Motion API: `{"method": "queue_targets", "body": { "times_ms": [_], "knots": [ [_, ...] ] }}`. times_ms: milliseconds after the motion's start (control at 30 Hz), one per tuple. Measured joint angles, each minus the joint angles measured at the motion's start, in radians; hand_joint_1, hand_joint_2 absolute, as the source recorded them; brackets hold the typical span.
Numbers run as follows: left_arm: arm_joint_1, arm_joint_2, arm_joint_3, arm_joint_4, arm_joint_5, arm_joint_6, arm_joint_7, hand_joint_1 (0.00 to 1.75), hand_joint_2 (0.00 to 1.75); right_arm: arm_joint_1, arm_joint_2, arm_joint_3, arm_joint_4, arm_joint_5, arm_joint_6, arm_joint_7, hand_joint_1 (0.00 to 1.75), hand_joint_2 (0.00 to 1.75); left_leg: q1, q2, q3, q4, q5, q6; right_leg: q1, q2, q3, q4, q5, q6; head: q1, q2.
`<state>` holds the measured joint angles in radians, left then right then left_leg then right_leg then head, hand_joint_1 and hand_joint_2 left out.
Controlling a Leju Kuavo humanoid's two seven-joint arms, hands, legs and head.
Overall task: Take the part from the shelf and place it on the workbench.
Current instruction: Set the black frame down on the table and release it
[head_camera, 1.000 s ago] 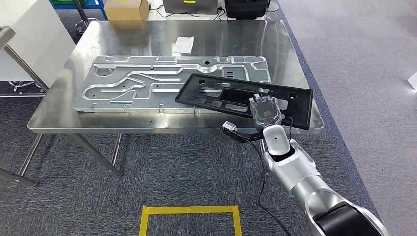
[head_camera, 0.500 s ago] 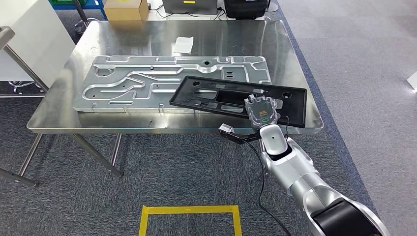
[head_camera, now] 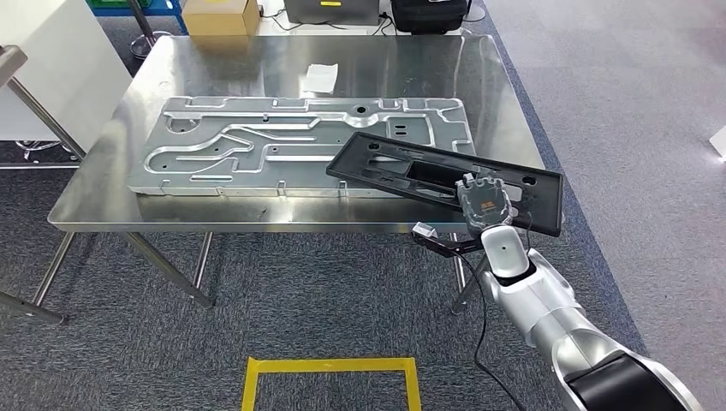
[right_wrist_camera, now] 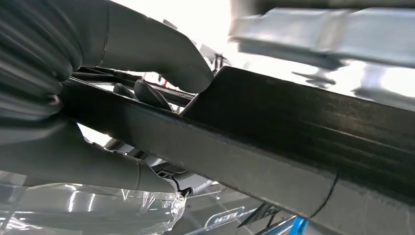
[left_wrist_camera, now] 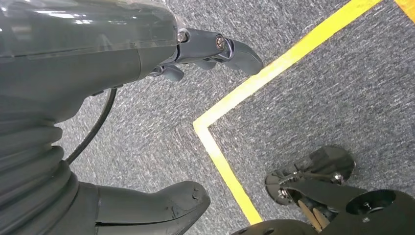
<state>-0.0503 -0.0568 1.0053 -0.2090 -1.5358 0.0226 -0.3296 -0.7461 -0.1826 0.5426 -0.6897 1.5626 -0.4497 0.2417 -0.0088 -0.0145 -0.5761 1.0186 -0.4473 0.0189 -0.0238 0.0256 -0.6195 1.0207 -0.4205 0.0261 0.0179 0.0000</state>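
Observation:
The part, a long flat black frame (head_camera: 428, 169) with cut-outs, hangs tilted over the right front of the steel workbench (head_camera: 411, 68), its right end past the table's edge. My right hand (head_camera: 485, 202) grips its near long edge from below and above. In the right wrist view the thumb (right_wrist_camera: 161, 51) lies on one face of the black frame (right_wrist_camera: 303, 127) and the fingers (right_wrist_camera: 93, 166) wrap the other face. My left hand (left_wrist_camera: 147, 49) hangs over grey carpet with its fingers apart and nothing in them.
A large machined aluminium plate (head_camera: 282, 141) lies across the middle of the workbench, partly under the black frame's left end. A white paper slip (head_camera: 319, 77) lies behind it. A cardboard box (head_camera: 220, 15) stands beyond the table. Yellow floor tape (head_camera: 330, 366) marks the carpet below.
My right hand and the black frame first drifted a little left, then moved clearly right and slightly nearer; the frame's right end now overhangs the table edge more.

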Motion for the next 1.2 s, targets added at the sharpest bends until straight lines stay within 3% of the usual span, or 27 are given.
{"method": "queue_targets", "body": {
  "times_ms": [133,300,433,700,1200],
  "knots": [
    [0.007,0.000,0.004,0.000,0.001,0.003,0.001,0.00,1.75,-0.016,-0.085,-0.032,-0.026,-0.002,0.016,-0.040,1.75,1.75,-0.001,-0.001,-0.002,0.001,0.001,0.001,-0.001,-0.001,0.000,0.000,0.001,0.002,0.000,0.000],
    [0.013,0.006,0.013,0.000,0.006,0.012,0.006,0.00,1.75,-0.134,-0.254,-0.057,-0.074,-0.051,0.133,-0.200,1.75,1.75,-0.004,-0.003,-0.009,0.002,0.003,0.005,-0.005,-0.003,-0.006,0.000,0.004,0.006,0.000,0.000],
    [0.018,0.009,0.019,0.000,0.006,0.014,0.005,0.00,1.75,-0.203,-0.337,-0.068,-0.125,-0.086,0.181,-0.225,1.75,1.75,-0.004,-0.002,-0.011,0.002,0.004,0.006,-0.005,-0.001,-0.008,-0.001,0.006,0.007,0.000,0.000],
    [0.012,0.009,0.023,0.000,0.006,0.019,-0.006,0.00,1.75,-0.211,-0.392,-0.069,-0.194,-0.106,0.199,-0.208,1.75,1.75,-0.004,0.001,-0.012,0.003,0.004,0.008,-0.005,0.001,-0.010,-0.001,0.007,0.008,0.000,0.000],
    [0.010,0.009,0.023,0.000,0.002,0.017,0.003,0.00,1.75,-0.095,-0.434,-0.069,-0.221,-0.127,0.140,-0.175,1.75,1.75,-0.006,0.001,-0.014,0.006,0.002,0.012,-0.008,0.002,-0.010,-0.004,0.008,0.010,0.000,0.000]
  ]
}}
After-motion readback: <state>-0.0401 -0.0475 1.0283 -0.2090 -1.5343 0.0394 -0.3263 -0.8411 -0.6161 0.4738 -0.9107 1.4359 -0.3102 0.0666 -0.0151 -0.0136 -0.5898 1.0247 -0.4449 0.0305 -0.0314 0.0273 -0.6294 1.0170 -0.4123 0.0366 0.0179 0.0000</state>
